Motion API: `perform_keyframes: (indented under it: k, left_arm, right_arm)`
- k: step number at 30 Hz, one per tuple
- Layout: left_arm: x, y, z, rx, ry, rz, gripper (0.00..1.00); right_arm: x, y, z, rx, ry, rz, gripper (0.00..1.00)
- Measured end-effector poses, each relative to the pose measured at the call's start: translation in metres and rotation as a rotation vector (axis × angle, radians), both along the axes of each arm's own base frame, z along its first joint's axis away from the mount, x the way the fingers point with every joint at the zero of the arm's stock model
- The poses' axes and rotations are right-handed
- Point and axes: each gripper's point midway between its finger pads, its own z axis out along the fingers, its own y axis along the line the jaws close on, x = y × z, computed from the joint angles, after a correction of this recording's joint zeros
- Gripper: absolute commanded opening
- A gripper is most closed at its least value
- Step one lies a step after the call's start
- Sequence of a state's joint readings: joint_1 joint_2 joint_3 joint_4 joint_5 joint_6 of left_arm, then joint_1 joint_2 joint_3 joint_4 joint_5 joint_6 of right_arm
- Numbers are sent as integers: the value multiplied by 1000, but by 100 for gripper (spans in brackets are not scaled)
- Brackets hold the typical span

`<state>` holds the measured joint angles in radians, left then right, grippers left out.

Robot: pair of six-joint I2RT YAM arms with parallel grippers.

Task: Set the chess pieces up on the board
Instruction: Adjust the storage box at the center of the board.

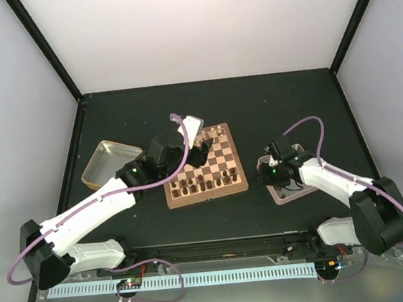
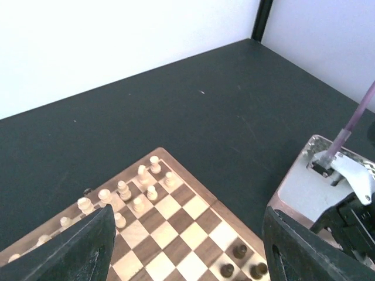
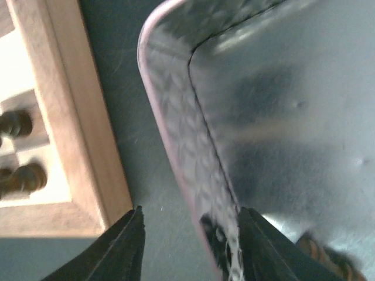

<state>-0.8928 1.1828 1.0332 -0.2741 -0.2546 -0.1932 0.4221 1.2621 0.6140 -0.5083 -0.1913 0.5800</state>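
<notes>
The board lies mid-table. Several cream chess pieces stand along its far rows, and dark ones stand at its near side. My left gripper hovers over the board's far side, open wide with nothing between its fingers. Over the left rim of the pink-rimmed tray, my right gripper is open, its jaws straddling the tray's wall. A brown shape lies inside the tray beside the right finger, too blurred to name. Two dark pieces show on the board's edge.
A yellow-rimmed tin sits left of the board, behind the left arm. The pink-rimmed tray sits right of the board with a narrow strip of dark table between them. Black frame posts rise at the table's far corners.
</notes>
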Motion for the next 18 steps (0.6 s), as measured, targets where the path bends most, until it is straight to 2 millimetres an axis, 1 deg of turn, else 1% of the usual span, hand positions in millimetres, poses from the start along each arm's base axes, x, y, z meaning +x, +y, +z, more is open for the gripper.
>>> perform_keyframes:
  k: [4, 8, 13, 15, 17, 18]
  left_arm:
    - [19, 7, -3, -12, 7, 36, 68]
    - [36, 10, -5, -13, 40, 53, 67]
    - [43, 7, 6, -22, 79, 38, 66]
    - [42, 6, 12, -28, 84, 30, 66]
    - [41, 6, 16, -32, 91, 23, 66]
    - [41, 6, 17, -31, 95, 21, 66]
  right_arm:
    - [18, -3, -4, -50, 15, -57, 25]
    - [35, -3, -6, -63, 26, -137, 19]
    - [51, 1, -7, -60, 46, -224, 14]
    - [59, 2, -7, -61, 46, -249, 16]
    - [64, 4, -6, -60, 46, -264, 29]
    - [67, 4, -6, -62, 46, -268, 33]
